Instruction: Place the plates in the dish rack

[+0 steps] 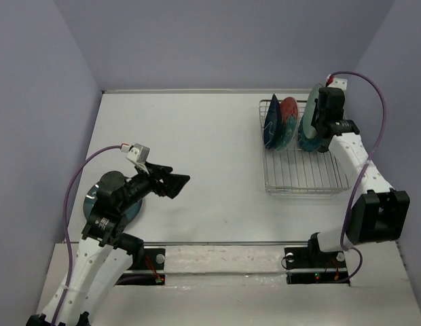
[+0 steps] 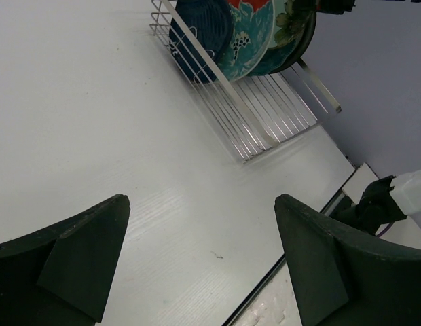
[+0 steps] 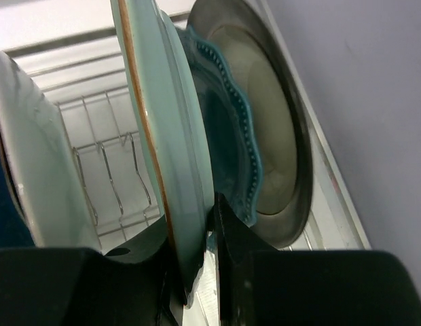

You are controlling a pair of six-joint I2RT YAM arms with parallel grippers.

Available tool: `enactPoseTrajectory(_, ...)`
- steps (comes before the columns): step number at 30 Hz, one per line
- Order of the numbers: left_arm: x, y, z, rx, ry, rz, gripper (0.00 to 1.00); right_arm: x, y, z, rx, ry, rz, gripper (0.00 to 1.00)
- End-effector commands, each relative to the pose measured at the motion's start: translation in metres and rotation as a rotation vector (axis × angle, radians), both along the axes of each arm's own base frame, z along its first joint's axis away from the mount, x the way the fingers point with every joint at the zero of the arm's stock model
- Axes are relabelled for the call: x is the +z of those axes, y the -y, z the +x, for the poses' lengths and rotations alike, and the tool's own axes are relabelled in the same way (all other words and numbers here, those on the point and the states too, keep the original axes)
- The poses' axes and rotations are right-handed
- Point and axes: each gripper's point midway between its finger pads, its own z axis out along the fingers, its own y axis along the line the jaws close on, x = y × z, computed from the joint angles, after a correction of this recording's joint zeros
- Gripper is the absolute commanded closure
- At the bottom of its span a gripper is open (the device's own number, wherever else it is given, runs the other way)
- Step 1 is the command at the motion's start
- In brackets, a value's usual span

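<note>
right gripper (image 3: 197, 244): pinches mint plate (image 3: 166, 115) rim, upright in rack (image 1: 312, 178) | left gripper (image 2: 200, 204): spread wide above table (image 1: 210, 149) | blue plate (image 1: 134, 210): flat beneath left arm

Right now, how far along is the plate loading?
Done: the navy plate, red plate and teal scalloped plate stand in the dish rack. In hand: the right fingers grip a mint-green plate upright there. Left: a blue-teal plate lies on the table by the open left fingers.
</note>
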Motion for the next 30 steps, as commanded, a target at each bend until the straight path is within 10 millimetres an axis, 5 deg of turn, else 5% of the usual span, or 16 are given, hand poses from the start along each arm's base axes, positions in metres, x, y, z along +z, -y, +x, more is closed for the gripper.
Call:
enactPoseTrajectory(1, 0.017, 0.001, -0.002, -0.010, 0.049, -0.014, 0.01, 0.029, 0.000, 0.028, -0.011, 0.162, 0.030, 0.93)
enactPoseTrajectory(10, 0.018, 0.002, -0.003, -0.018, 0.055, -0.013, 0.01, -0.029, -0.002, 0.037, 0.005, 0.041, 0.017, 0.93)
enactPoseTrajectory(17, 0.018, 0.002, -0.003, -0.017, 0.055, -0.014, 0.01, -0.051, -0.010, 0.034, 0.021, 0.018, 0.065, 0.93)
enactPoseTrajectory(19, 0.018, 0.002, -0.003, -0.013, 0.056, -0.017, 0.01, -0.050, -0.012, 0.032, 0.031, 0.020, 0.072, 0.87)
enactPoseTrajectory(24, 0.021, -0.001, -0.003, -0.001, 0.070, -0.026, 0.01, -0.037, -0.009, 0.026, 0.007, 0.048, 0.081, 0.51)
enactPoseTrajectory(25, 0.023, -0.002, -0.003, 0.007, 0.077, -0.028, 0.01, -0.023, -0.009, 0.024, 0.001, 0.065, 0.083, 0.39)
enactPoseTrajectory(30, 0.025, -0.004, -0.002, 0.024, 0.082, -0.035, 0.01, 0.036, -0.013, 0.012, 0.002, 0.177, 0.138, 0.24)
